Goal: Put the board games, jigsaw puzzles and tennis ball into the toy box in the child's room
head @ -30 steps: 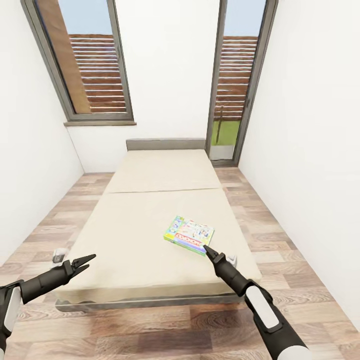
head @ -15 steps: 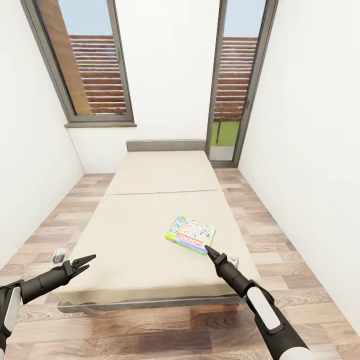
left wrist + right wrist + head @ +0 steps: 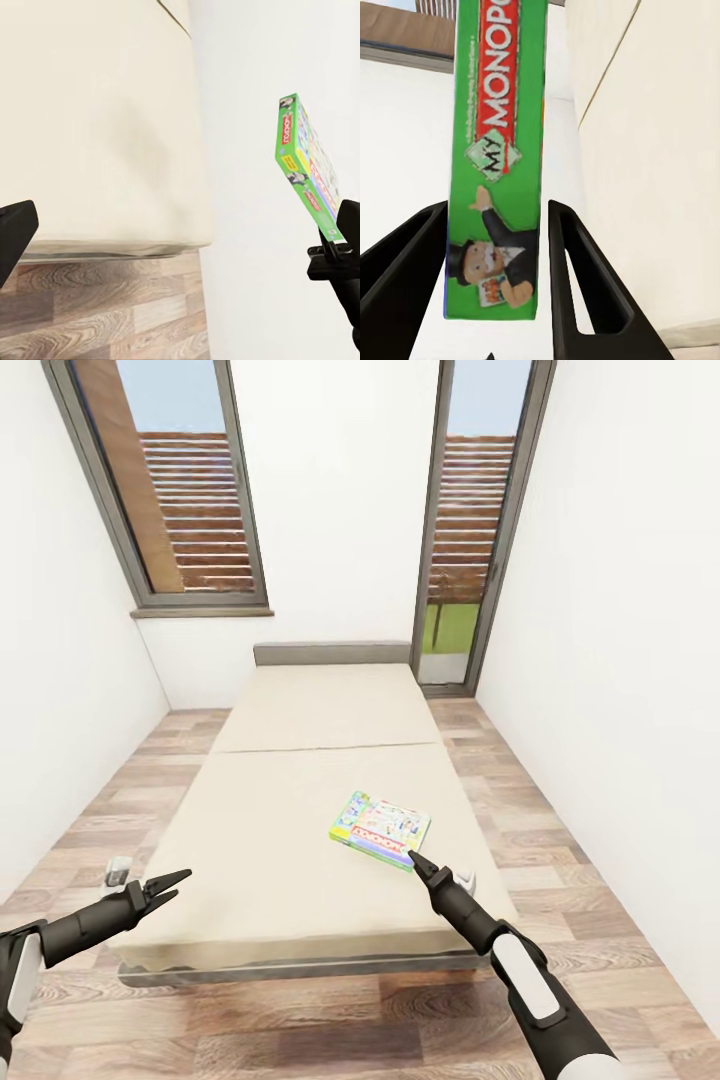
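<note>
Here, nearest the head camera, the robot's black left hand (image 3: 170, 883) hangs over the near left corner of the low, wide bed with a cream mattress and dark grey frame (image 3: 280, 830), its two pointed fingers spread apart and holding nothing. The black right hand (image 3: 416, 860) reaches over the near right part of the mattress, its tip at the closest edge of the flat rectangular board game box with a green rim and pale cartoon lid (image 3: 380, 828); from the head camera the fingers look drawn to a single point, but the right wrist view shows them open, one on either side of the box's green edge (image 3: 499, 157), holding it. That edge reads "MY" in black on a pale diamond and "MONOPOLY" in white on a red band, with the final letters cut off, above a top-hatted cartoon man. Lettering on the lid is too small to read. The game is held up above the mattress, right of centre. In the left wrist view the same box (image 3: 307, 176) appears edge-on beside the right hand (image 3: 337, 255). Beyond the bed stand a white wall, a grey-framed window (image 3: 165, 490) and a tall glazed door (image 3: 480, 520), both cropped at the top.
</note>
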Robot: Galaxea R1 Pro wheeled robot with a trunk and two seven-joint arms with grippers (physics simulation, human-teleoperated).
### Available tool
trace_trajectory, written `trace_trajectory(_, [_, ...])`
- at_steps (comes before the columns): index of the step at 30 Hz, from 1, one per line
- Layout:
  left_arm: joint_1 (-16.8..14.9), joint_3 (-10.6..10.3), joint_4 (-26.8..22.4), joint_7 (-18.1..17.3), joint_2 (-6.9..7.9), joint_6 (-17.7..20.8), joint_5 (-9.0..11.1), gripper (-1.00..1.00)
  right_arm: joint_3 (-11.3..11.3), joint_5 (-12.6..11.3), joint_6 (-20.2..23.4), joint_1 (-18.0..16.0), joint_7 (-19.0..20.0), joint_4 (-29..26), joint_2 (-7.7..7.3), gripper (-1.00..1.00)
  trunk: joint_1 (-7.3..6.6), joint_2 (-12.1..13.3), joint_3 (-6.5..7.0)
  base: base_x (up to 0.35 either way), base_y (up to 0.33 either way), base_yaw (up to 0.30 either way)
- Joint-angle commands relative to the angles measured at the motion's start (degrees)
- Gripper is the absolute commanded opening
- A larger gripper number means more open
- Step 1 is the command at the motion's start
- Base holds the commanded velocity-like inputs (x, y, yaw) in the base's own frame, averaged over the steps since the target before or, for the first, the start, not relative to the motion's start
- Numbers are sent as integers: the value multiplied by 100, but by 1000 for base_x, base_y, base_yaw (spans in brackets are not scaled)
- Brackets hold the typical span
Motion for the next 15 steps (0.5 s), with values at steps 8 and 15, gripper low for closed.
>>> trace_trajectory(8, [-3, 18, 1, -9, 14, 45, 25, 100, -8, -51, 35, -3, -26, 8, -5, -100, -176, 319, 139, 0, 0, 0])
trace_trajectory(15, [-3, 24, 2, -8, 21, 50, 24, 100, -26, -45, 28, -3, -28, 9, -7, -100, -330, 600, 264, 0, 0, 12])
